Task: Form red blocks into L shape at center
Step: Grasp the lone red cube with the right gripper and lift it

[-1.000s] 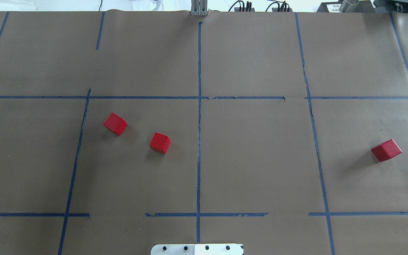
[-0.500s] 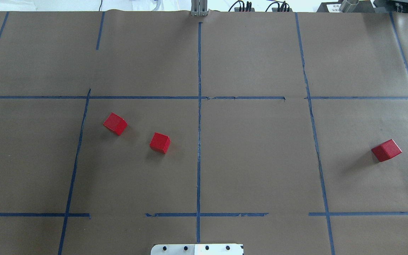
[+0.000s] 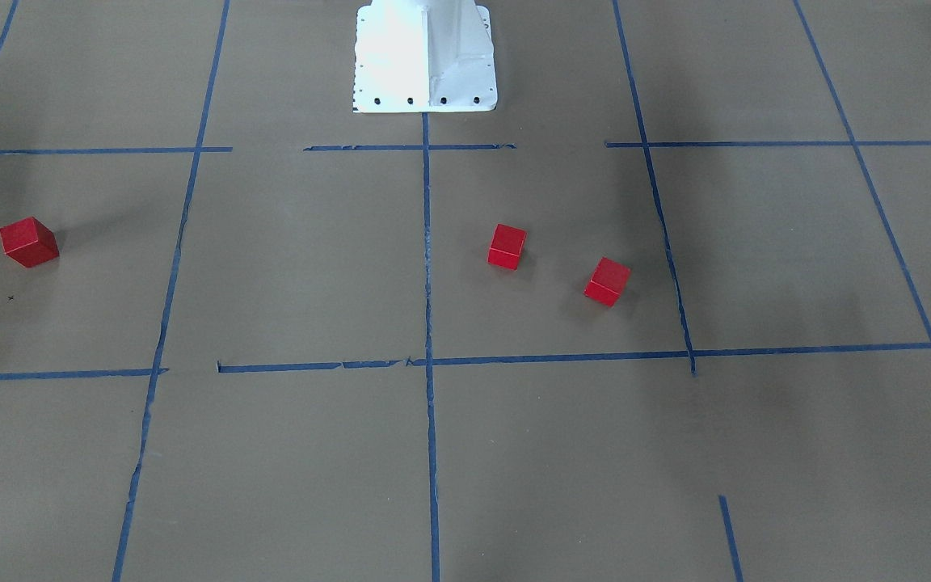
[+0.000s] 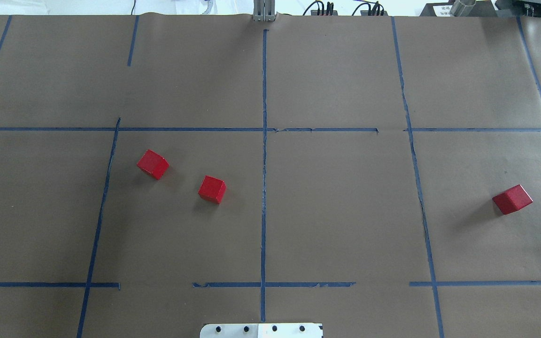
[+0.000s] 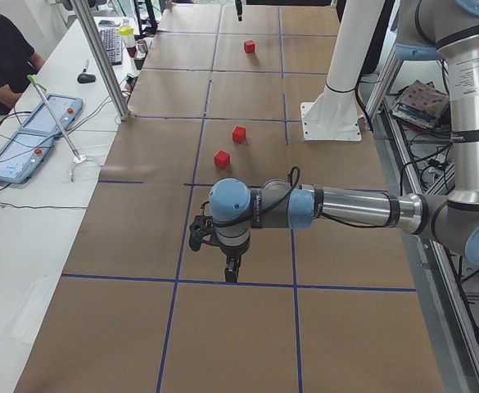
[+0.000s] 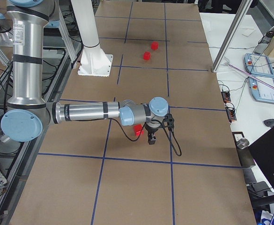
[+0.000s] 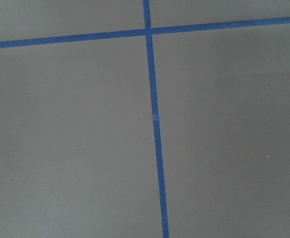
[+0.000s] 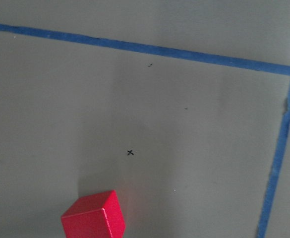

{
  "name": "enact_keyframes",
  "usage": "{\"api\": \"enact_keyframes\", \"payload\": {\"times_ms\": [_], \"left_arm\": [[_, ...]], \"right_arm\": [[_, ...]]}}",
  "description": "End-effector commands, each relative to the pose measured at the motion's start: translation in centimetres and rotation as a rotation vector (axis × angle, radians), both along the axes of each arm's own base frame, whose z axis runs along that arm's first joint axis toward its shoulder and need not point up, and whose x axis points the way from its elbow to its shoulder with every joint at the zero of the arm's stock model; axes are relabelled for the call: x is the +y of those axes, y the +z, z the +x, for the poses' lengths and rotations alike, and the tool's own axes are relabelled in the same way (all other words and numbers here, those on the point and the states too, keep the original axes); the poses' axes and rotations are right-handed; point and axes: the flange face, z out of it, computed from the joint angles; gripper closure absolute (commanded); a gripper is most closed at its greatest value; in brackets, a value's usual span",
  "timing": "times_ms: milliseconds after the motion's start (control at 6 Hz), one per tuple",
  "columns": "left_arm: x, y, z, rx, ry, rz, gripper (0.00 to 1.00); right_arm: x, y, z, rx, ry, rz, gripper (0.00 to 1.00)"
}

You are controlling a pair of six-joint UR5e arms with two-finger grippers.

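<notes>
Red blocks [image 4: 212, 189] lie unassembled on the surface [image 4: 336, 225]: two near together left of the center line [image 4: 264, 188], and a far block [image 4: 512, 199] well apart at right. The right tool [image 6: 151, 139] hangs near the far block, likely for pickup. The left tool [image 5: 232, 273] hangs over bare surface. Both tools are open.

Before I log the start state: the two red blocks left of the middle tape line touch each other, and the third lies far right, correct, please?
Not quite: the overhead view shows the two left blocks apart, bare paper between them. The third block does lie far right.
</notes>
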Motion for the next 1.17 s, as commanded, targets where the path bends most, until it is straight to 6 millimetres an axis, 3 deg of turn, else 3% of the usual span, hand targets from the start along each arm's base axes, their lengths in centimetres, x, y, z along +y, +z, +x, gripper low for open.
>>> {"api": "enact_keyframes", "payload": {"times_ms": [0, 167, 333, 500, 667, 1000], "left_arm": [[0.0, 0.0, 0.0, 0.0, 0.0, 0.001, 0.0], [0.0, 0.0, 0.0, 0.002, 0.0, 0.001, 0.0], [0.0, 0.0, 0.0, 0.0, 0.0, 0.001, 0.0], [0.0, -0.2, 0.0, 0.0, 0.0, 0.003, 0.0], [0.0, -0.1, 0.0, 0.0, 0.0, 0.001, 0.0], [0.0, -0.1, 0.0, 0.0, -0.001, 0.0, 0.0]], "right_arm": [[0.4, -0.8, -5.1, -0.003, -0.084, 0.08, 0.0], [0.9, -1.1, -7.8, 0.054, -0.123, 0.114, 0.0], [1.4, -2.1, -9.3, 0.123, -0.097, 0.13, 0.0], [2.0, -2.2, -10.1, 0.11, -0.081, 0.134, 0.0], [3.9, -0.7, -9.7, 0.079, -0.088, 0.196, 0.0], [4.6, -0.5, -11.2, 0.066, -0.1, 0.186, 0.0]]}}
